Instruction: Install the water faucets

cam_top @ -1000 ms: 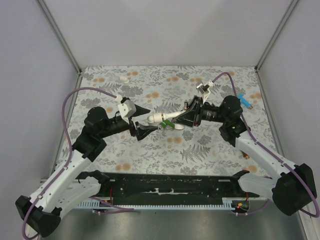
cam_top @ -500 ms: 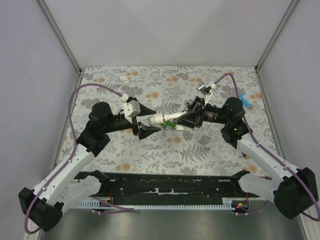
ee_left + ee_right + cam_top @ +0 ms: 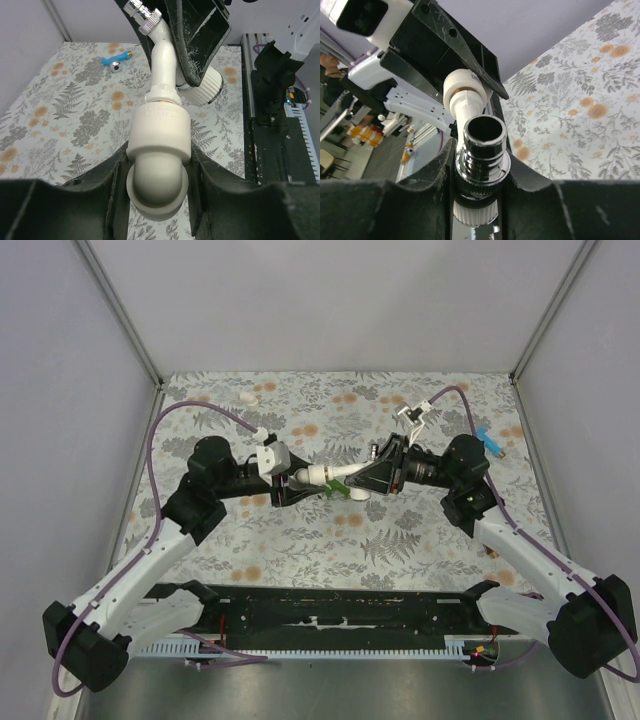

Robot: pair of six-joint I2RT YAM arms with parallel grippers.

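Where the two arms meet over the middle of the flowered bench (image 3: pixel 300 550), the top view shows the white faucet (image 3: pixel 337 474) held in the air between them. The left gripper (image 3: pixel 288 487) is at one end and the right gripper (image 3: pixel 368 478) at the other. A green faucet (image 3: pixel 343 492) peeks out just beside the held one, and a blue faucet (image 3: pixel 490 443) lies well apart near the right edge.

The left wrist view makes the grip plain. The left gripper (image 3: pixel 159 172) is clamped at a middling width on a rounded white pipe fitting (image 3: pixel 160 135), with both fingers against its sides. The faucet's neck (image 3: pixel 162 65) rises from that fitting towards the right gripper's dark fingers (image 3: pixel 197 35). The blue faucet (image 3: pixel 115 60) rests on the bench behind.

The right wrist view shows the other end. The right gripper (image 3: pixel 479 167) is closed narrowly on the faucet's chrome nozzle (image 3: pixel 482 142). A brass-coloured ring sits where the faucet enters the fitting (image 3: pixel 465 87), which is framed by the left gripper's fingers (image 3: pixel 455 42).
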